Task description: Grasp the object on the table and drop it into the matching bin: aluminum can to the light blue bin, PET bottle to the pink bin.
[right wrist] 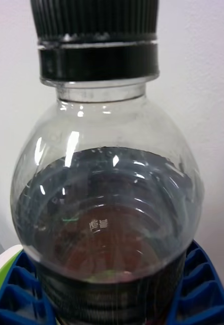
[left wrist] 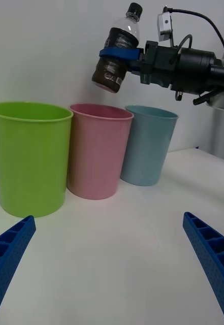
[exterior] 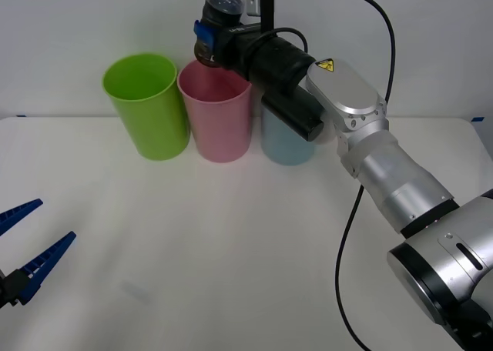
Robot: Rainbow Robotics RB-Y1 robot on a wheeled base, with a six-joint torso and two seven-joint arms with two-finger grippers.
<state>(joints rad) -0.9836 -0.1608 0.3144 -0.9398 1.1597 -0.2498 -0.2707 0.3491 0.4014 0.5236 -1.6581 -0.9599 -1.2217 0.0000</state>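
Note:
My right gripper [exterior: 206, 37] is opening around the PET bottle [exterior: 219, 20], a small clear bottle with dark brown liquid and a black cap. The bottle [left wrist: 116, 53] is tilted in the air above the open mouth of the pink bin [exterior: 216, 112]. In the right wrist view the bottle [right wrist: 106, 203] sits between the blue fingers [right wrist: 200, 294]. The light blue bin [exterior: 286, 139] stands right of the pink one, partly behind the arm. My left gripper [exterior: 23, 247] hangs open high over the white table [exterior: 231, 251] at the near left edge.
A lime green tub [exterior: 148, 105] stands left of the pink bin [left wrist: 99, 150], touching it. The three tubs line up at the table's far edge against a white wall. The right arm and its black cable cross the right side.

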